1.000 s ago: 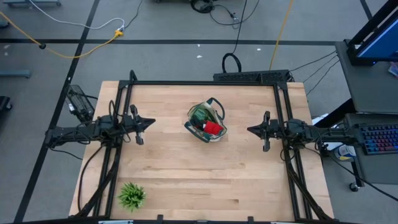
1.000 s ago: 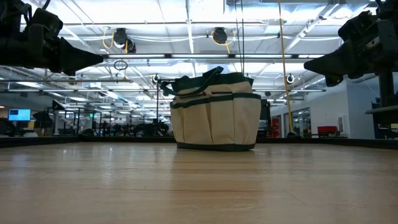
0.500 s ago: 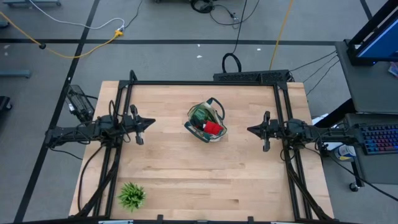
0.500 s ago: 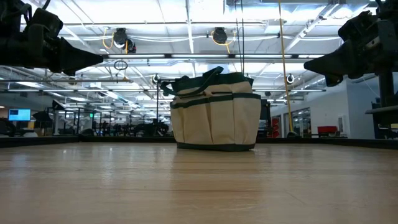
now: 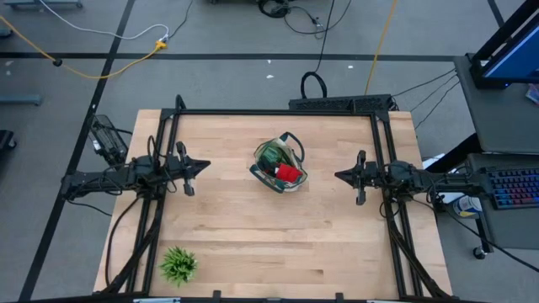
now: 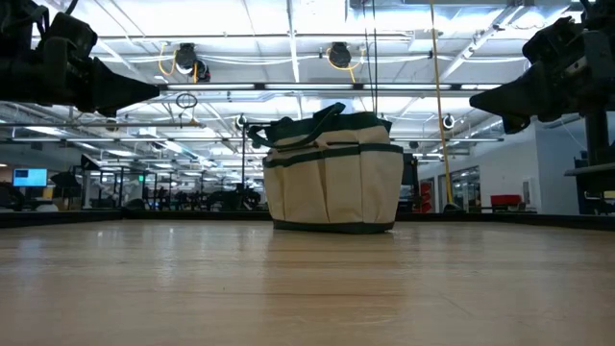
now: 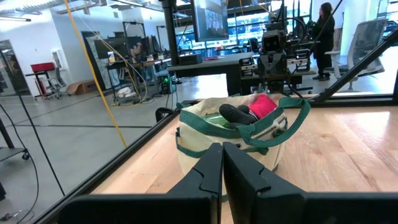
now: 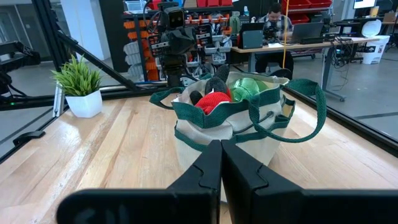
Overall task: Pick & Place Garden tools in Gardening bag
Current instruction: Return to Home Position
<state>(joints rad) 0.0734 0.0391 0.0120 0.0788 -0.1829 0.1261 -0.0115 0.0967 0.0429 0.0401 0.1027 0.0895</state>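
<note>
The cream gardening bag (image 5: 280, 165) with dark green trim stands upright on its base at the middle of the table; it also shows in the low view (image 6: 332, 173). Inside it are the red-and-black glove (image 8: 213, 99) and a green item (image 8: 252, 84). My left gripper (image 5: 207, 166) hovers shut and empty to the bag's left, pointing at it; its fingers show in the left wrist view (image 7: 222, 168). My right gripper (image 5: 337, 176) hovers shut and empty to the bag's right, its fingers in the right wrist view (image 8: 221, 163).
A spiky green plant in a white pot (image 5: 178, 265) stands at the table's near left corner. A black frame (image 5: 278, 112) runs along the table's far edge and sides. People sit and stand at desks in the room beyond.
</note>
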